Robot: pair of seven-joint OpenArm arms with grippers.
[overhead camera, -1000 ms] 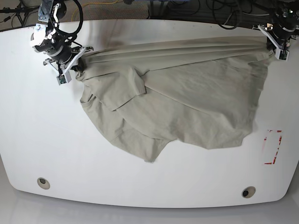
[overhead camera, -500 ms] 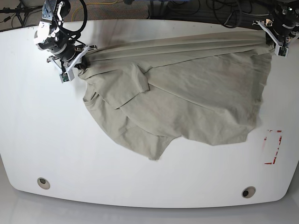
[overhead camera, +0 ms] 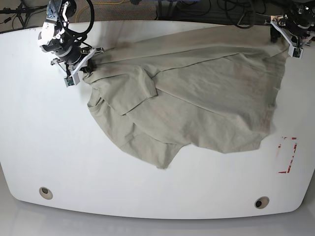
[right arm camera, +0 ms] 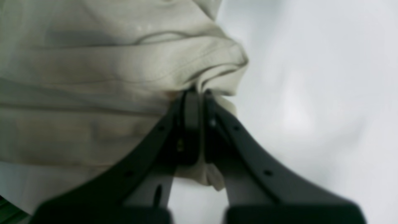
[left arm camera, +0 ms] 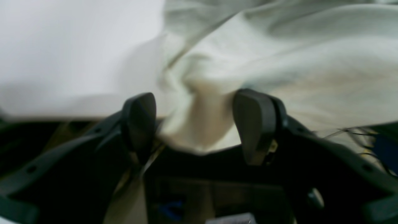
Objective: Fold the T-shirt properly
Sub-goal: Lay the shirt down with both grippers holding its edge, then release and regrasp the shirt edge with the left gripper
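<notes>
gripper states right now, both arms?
Left gripper: open, T-shirt cloth loose between its fingers.
Right gripper: shut on the T-shirt, pinching a bunched edge.

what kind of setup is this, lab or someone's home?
Likely a robotics lab bench. A big white table has an arm at each far corner over a T-shirt, loose cables lie behind it, and red tape marks sit on the tabletop.
</notes>
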